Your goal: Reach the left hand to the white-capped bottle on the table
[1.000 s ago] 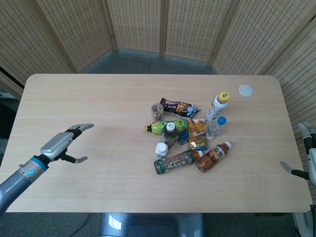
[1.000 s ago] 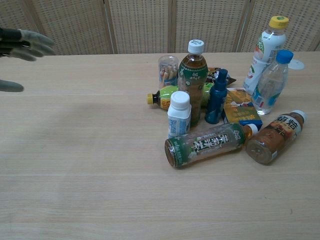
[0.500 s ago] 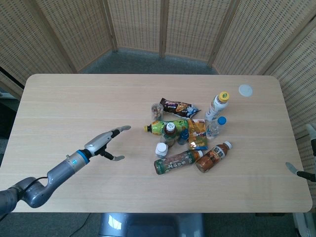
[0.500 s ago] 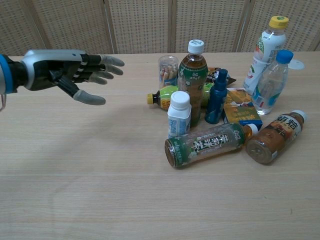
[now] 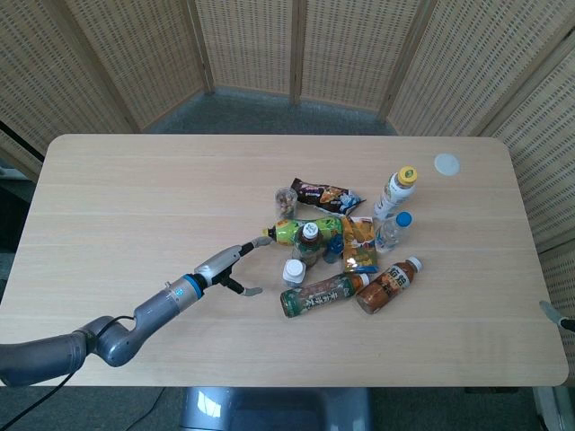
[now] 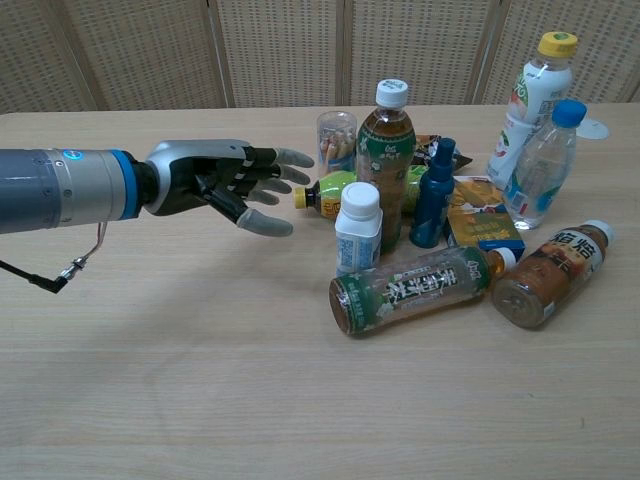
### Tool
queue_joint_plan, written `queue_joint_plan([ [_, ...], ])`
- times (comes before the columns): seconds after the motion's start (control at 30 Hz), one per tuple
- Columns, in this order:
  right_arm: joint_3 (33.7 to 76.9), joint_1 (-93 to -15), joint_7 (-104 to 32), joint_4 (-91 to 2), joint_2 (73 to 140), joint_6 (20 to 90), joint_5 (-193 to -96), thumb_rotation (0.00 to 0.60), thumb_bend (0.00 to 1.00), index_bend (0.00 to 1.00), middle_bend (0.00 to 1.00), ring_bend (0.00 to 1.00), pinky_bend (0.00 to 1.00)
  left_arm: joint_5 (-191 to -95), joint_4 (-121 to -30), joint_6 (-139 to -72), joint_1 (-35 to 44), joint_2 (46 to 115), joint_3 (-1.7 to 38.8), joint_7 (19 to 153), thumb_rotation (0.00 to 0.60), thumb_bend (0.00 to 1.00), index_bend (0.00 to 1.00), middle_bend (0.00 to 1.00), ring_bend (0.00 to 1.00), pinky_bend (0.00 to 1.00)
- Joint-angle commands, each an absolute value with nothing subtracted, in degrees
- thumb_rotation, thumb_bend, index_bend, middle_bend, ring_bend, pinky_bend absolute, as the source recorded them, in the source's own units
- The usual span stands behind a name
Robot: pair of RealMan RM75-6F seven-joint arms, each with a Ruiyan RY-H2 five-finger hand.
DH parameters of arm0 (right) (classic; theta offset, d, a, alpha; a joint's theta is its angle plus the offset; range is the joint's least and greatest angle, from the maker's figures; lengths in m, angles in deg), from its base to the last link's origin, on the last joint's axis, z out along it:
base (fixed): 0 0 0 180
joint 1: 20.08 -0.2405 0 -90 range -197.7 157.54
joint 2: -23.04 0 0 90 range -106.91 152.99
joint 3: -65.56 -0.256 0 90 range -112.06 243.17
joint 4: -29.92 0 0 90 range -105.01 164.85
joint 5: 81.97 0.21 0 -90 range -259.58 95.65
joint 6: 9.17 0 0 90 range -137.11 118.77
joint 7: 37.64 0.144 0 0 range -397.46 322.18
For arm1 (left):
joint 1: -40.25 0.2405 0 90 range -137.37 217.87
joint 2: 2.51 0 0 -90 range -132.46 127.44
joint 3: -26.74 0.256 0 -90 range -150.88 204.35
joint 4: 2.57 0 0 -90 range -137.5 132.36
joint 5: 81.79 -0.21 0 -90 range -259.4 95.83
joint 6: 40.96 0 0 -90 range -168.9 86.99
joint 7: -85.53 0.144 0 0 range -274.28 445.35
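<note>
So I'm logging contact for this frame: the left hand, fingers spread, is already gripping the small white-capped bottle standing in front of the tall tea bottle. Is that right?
Not quite. The left hand has its fingers spread, but it grips nothing: the chest view shows bare table between it and the small white-capped bottle, which stands in front of the tall tea bottle.

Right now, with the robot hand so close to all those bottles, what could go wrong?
The left robot hand is open and just short of the small white-capped bottle, not touching it.

1. The tall tea bottle stands right behind it, so a push could topple both.
2. The fingertips point near the lying yellow-capped bottle and might nudge that instead.
3. The lying green-label bottle in front could roll if bumped.
</note>
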State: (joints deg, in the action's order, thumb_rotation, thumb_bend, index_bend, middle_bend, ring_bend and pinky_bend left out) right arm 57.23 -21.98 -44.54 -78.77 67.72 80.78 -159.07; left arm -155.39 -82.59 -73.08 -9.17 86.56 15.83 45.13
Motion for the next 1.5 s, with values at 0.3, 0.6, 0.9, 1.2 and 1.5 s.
queue_joint_plan([
  [0.3, 57.51, -20.52, -43.2, -78.47, 66.83, 82.04, -159.05, 0.515, 0.01, 0.0, 0.0, 0.0, 0.0, -153.11, -77.93, -70.56, -11.27, 92.64, 15.03, 46.48, 0.6, 0.29, 0.04, 0.06, 0.03, 0.0],
  [0.6, 57.54, -19.71, -42.51, -78.17, 66.62, 82.71, -158.76, 0.51, 0.01, 0.0, 0.0, 0.0, 0.0, -152.82, -77.41, -69.58, -11.7, 94.61, 14.32, 46.46, 0.6, 0.29, 0.04, 0.09, 0.07, 0.0],
  [0.9, 57.42, -19.66, -41.84, -77.61, 67.23, 82.63, -158.9, 0.515, 0.01, 0.0, 0.0, 0.0, 0.0, -153.27, -81.0, -69.1, -10.07, 92.11, 14.89, 45.41, 0.6, 0.29, 0.04, 0.1, 0.08, 0.0],
  [1.2, 57.33, -19.8, -41.63, -77.14, 67.92, 82.44, -159.24, 0.513, 0.01, 0.0, 0.0, 0.0, 0.0, -154.48, -85.35, -67.17, -8.47, 89.07, 16.06, 42.99, 0.6, 0.29, 0.04, 0.11, 0.09, 0.0],
  [1.5, 57.23, -19.75, -41.4, -77.01, 67.97, 82.42, -159.41, 0.511, 0.02, 0.0, 0.0, 0.0, 0.0, -156.96, -86.38, -70.34, -6.76, 88.53, 15.52, 40.83, 0.6, 0.29, 0.07, 0.12, 0.09, 0.0],
])
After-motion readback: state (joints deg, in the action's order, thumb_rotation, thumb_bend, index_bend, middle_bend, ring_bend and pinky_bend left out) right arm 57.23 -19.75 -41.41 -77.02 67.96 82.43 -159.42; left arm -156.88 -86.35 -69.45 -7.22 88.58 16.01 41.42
